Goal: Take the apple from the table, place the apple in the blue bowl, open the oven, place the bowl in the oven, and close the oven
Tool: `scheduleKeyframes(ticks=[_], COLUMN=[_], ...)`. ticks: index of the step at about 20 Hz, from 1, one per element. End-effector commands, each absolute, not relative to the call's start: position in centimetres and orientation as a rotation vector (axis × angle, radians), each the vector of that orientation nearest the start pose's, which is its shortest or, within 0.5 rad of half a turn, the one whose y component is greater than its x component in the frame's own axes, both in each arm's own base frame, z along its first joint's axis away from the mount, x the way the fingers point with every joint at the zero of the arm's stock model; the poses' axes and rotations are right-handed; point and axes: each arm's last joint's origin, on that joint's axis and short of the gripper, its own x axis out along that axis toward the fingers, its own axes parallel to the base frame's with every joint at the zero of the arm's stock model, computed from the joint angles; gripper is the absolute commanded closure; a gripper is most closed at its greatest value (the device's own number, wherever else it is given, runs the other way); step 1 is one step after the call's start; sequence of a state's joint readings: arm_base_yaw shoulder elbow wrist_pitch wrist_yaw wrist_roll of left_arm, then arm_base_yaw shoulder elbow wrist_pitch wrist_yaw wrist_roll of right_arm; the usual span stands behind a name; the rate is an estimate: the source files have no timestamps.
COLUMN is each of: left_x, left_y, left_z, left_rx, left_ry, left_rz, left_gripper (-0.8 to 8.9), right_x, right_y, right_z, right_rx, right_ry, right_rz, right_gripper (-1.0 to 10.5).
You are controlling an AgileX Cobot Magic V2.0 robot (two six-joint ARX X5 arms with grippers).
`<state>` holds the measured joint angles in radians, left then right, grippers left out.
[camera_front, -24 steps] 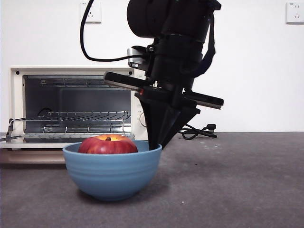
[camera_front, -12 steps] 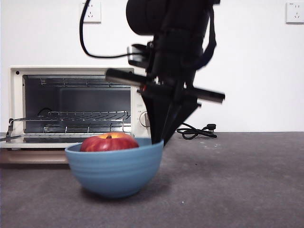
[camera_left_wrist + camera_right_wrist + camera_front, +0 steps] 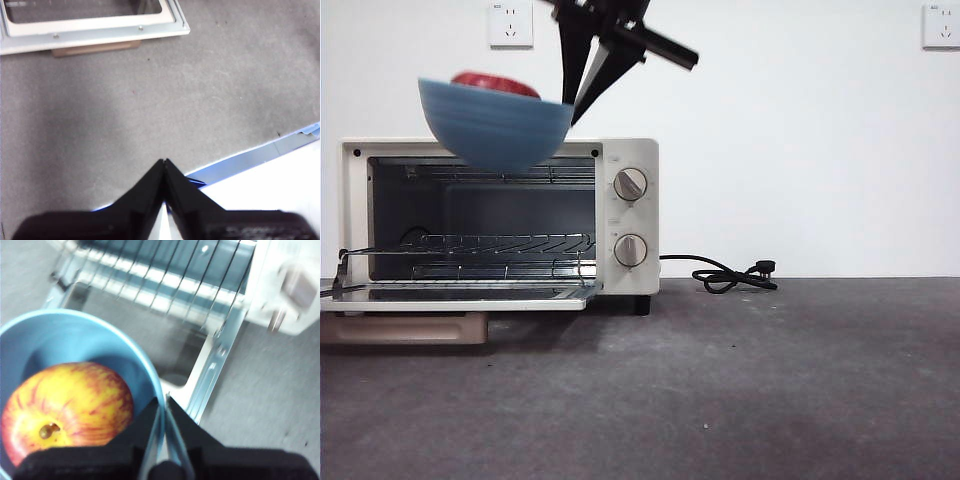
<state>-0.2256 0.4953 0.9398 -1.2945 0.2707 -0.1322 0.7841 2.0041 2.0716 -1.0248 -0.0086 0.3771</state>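
The blue bowl (image 3: 495, 122) hangs high in the air in front of the oven's top edge, tilted a little, with the apple (image 3: 495, 83) inside it. My right gripper (image 3: 582, 92) comes down from the top of the front view and is shut on the bowl's right rim (image 3: 159, 399). In the right wrist view the apple (image 3: 67, 410) fills the bowl, red and yellow, stem up. The oven (image 3: 625, 215) stands open, its door (image 3: 460, 296) folded flat and the wire rack (image 3: 470, 245) showing. My left gripper (image 3: 164, 162) waits shut over the table, holding nothing.
The oven's black cord (image 3: 730, 275) lies coiled on the table to the right of the oven. The open door (image 3: 95, 25) sticks out toward the front at table height. A white sheet with a blue edge (image 3: 260, 155) lies under the left gripper.
The right gripper has lifted the bowl with the apple from the table up and to the left, to the height of the oven's top.
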Motion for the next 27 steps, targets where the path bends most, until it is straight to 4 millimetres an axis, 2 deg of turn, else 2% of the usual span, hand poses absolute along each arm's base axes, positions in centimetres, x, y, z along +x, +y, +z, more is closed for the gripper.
scheduleKeyframes(ticks=[1,5,10,16,27], left_x=[4.4,4.4,4.4,4.6,4.6], left_y=[-1.8,-1.8,-1.8,-1.8,-1.8], left_z=[31.4,31.4,31.4,31.6,31.6], left_rx=[-0.137,-0.135,-0.111,-0.1,-0.1], left_ry=[0.885,0.886,0.88,0.859,0.856], left_rz=[-0.41,-0.411,-0.414,-0.421,-0.422], left_gripper=[8.18,8.18,8.18,8.18,8.18], right_x=[32.5,36.1,38.8,40.2,41.4], right_y=[31.6,33.1,32.5,31.6,31.1], right_z=[33.4,31.1,28.5,28.1,26.6], right_rx=[-0.04,0.078,0.191,0.284,0.318], right_ry=[1.041,1.093,1.143,1.107,1.124], right_rz=[0.545,0.56,0.459,0.342,0.287], right_gripper=[9.6,9.6,9.6,9.6,9.6])
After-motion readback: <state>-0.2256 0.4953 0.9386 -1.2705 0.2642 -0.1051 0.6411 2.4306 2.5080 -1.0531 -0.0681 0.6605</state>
